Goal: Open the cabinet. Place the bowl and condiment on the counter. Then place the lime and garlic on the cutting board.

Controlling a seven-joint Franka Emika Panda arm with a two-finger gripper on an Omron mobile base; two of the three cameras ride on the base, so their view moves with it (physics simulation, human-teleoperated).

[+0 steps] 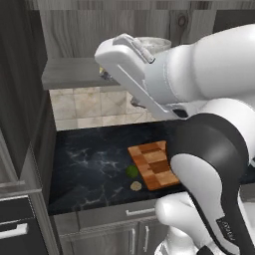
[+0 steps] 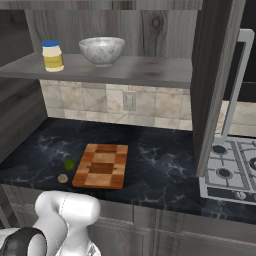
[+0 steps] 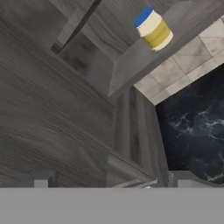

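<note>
White arm (image 1: 199, 74) raised — aimed toward condiment (image 3: 153, 29).

The cutting board (image 2: 101, 166) lay on the counter (image 2: 160, 165). The lime (image 2: 69, 164) sat just left of the board, the garlic (image 2: 62, 178) before the lime, seemingly apart from it. Above the board, the shelf (image 2: 130, 70) carried the bowl (image 2: 102, 50), with the condiment (image 2: 53, 55) to its left.
</note>
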